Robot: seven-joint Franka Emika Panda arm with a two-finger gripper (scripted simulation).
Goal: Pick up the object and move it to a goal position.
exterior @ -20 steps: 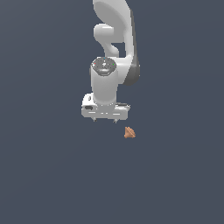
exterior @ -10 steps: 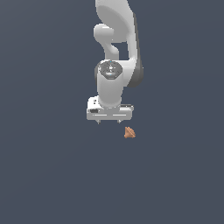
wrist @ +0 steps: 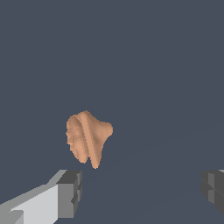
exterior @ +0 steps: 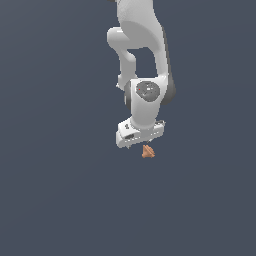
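Note:
The object (exterior: pixel 147 152) is a small orange-brown lumpy item with pointed bumps, lying on the dark grey floor. In the exterior view my white gripper (exterior: pixel 141 142) hangs just above it, with the object peeking out below the hand's lower right edge. In the wrist view the object (wrist: pixel 87 137) lies ahead of the fingers, nearer to one dark fingertip (wrist: pixel 70 192) than to the other (wrist: pixel 213 188). The jaws stand wide apart and hold nothing. The object is not between them.
The floor (exterior: pixel 60 190) is a plain dark grey surface with no other objects in view. The white arm (exterior: pixel 142 60) rises above the gripper toward the top of the exterior view.
The arm has swung toward the exterior view's right and the hand has turned and dropped closer over the object. The object has not moved.

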